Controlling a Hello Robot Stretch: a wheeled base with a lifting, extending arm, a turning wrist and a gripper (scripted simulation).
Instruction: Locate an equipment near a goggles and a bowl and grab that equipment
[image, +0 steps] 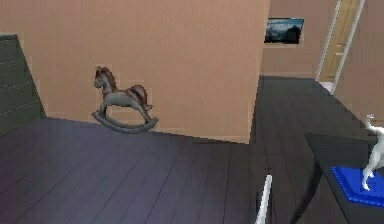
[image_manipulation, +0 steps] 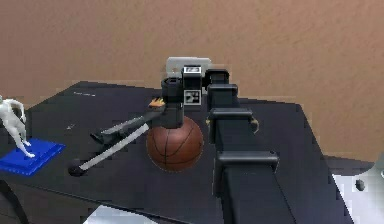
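Gripper: the gripper (image_manipulation: 168, 112) sits at the far end of the arm (image_manipulation: 240, 150), out over the dark table (image_manipulation: 285, 120) and right at the top of an orange-brown ball. How wide its fingers stand can't be told from here.
Hold: can't call it. The ball has tabletop under and behind it, so whether anything is gripped stays unknown.
Ball: the basketball (image_manipulation: 176, 146) is beneath the wrist, to the right of the fingers, and looks like the equipment being gone for. It is round and smooth, so I'd expect it to roll at a nudge.
Finger: a long grey gripper finger (image_manipulation: 108, 143) lies slanted just beside the ball on the arm side view's left, its dark tip at the far lower-left end.
Statue: a white figure (image_manipulation: 14, 118) on a blue base (image_manipulation: 30, 157) stands well apart at the table's left end.
Doing it well: stay centred on the ball's crown, not its shoulder. Lift straight up and slowly, and keep the wrist from swinging.
Risk: an off-centre grip could squirt the ball toward the table edge.
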